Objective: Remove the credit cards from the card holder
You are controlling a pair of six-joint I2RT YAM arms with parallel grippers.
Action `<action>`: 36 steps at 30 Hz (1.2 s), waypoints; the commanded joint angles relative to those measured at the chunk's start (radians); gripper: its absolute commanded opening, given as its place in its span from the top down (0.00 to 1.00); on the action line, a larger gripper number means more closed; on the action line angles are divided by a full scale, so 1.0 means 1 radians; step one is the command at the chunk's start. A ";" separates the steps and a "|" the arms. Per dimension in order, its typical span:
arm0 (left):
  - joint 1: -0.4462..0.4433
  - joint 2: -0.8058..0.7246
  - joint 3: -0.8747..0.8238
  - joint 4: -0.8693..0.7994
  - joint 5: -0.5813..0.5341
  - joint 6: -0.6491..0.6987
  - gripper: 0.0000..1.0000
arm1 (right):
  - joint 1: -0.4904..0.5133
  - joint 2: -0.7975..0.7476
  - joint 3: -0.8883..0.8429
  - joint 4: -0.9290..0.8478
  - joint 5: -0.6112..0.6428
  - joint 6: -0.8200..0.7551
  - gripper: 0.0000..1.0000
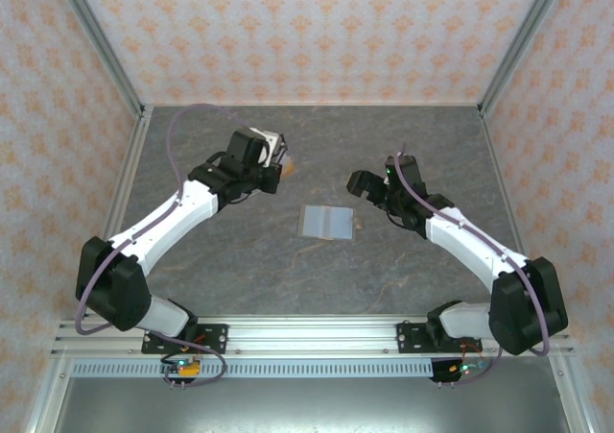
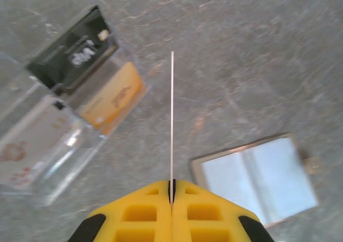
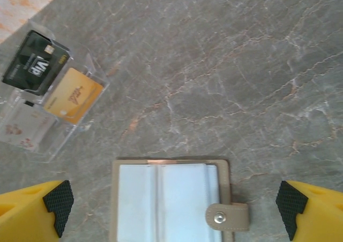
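Grey bifold card holder looks emptied; left gripper pinches one thin white card beside clear plastic tray; right gripper gapes empty.

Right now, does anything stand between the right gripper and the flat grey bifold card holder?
Nothing visible does: the open right gripper hangs near the opened card holder, with clear space between them.
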 commanded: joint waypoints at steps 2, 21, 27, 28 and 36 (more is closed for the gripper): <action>0.101 -0.004 0.027 -0.058 0.036 0.306 1.00 | -0.004 0.006 0.029 -0.033 0.048 -0.048 0.00; 0.270 0.219 0.160 -0.153 0.191 0.703 1.00 | -0.003 0.030 0.031 -0.011 -0.029 -0.024 0.01; 0.321 0.252 0.170 -0.130 0.280 0.719 1.00 | -0.005 0.032 0.039 -0.004 -0.054 -0.010 0.01; 0.326 0.259 0.175 -0.131 0.289 0.723 1.00 | -0.004 0.030 0.039 0.004 -0.066 -0.010 0.01; 0.339 0.327 0.249 -0.195 0.260 0.808 1.00 | -0.004 -0.004 0.045 0.034 -0.093 0.003 0.01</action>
